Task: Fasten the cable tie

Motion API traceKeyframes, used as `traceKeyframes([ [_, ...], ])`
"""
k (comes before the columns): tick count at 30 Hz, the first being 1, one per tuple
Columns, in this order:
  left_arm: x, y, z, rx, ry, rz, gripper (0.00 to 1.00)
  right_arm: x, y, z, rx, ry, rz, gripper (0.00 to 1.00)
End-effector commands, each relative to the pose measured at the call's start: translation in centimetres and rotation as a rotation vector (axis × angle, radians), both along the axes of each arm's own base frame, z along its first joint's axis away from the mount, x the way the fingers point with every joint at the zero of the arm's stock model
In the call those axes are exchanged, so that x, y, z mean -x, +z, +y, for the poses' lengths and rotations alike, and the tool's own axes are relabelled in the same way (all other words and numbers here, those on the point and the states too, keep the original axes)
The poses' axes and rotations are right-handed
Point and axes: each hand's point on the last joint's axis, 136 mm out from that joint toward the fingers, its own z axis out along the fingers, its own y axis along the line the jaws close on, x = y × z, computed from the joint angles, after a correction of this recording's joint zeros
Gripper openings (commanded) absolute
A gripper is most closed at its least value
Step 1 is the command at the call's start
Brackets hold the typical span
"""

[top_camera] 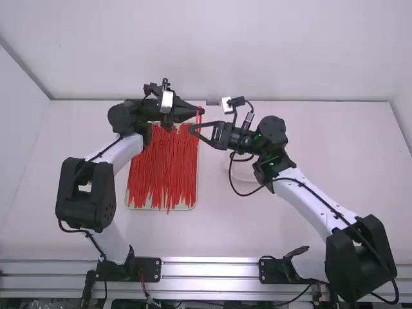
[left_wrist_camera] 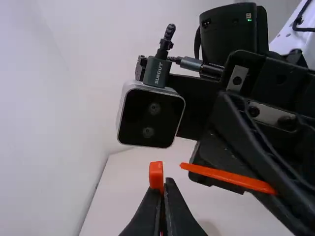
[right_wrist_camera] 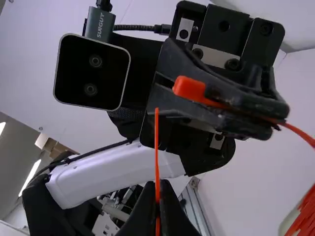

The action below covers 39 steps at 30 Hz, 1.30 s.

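Note:
A single red cable tie [top_camera: 199,120] hangs in the air between both grippers, above the far end of the tie pile. My left gripper [top_camera: 199,114] is shut on the end with the square head [left_wrist_camera: 156,174], which sticks out just past its fingertips [left_wrist_camera: 163,184]. My right gripper [top_camera: 193,131] comes in from the right and is shut on the thin tail [right_wrist_camera: 157,147], the strip running straight out of its tips [right_wrist_camera: 158,186]. In the left wrist view the tail's pointed end [left_wrist_camera: 226,178] lies a little beside the head. The head [right_wrist_camera: 189,87] and the tail are apart.
A pile of several loose red cable ties [top_camera: 164,168] lies on a pale mat [top_camera: 192,205] left of centre. A pale round object [top_camera: 239,171] sits under the right arm's forearm. An aluminium rail [top_camera: 206,265] runs along the near table edge.

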Motion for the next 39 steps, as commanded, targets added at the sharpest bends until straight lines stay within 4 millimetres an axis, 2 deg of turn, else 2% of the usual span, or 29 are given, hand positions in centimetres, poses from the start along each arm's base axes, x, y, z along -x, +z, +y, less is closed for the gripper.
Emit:
traceKeyframes([
  [1,0.0,0.2,-0.2,0.012,0.003,-0.015,0.02,0.0,0.1,-0.2,-0.002,-0.004,-0.005,0.0],
  [22,0.0,0.2,-0.2,0.012,0.003,-0.011,0.01,-0.2,0.0,-0.2,-0.001,-0.014,0.0,0.0],
  [27,0.0,0.2,-0.2,0.012,0.003,-0.011,0.01,-0.8,-1.1,-0.3,0.031,-0.041,0.039,0.0],
  [33,0.1,0.1,-0.2,0.009,0.001,-0.004,0.01,-0.6,-0.1,-0.5,0.003,-0.026,0.011,0.0],
  [39,0.1,0.1,-0.2,0.009,0.001,-0.006,0.01,-0.7,-0.2,-0.5,0.004,-0.03,0.013,0.0],
])
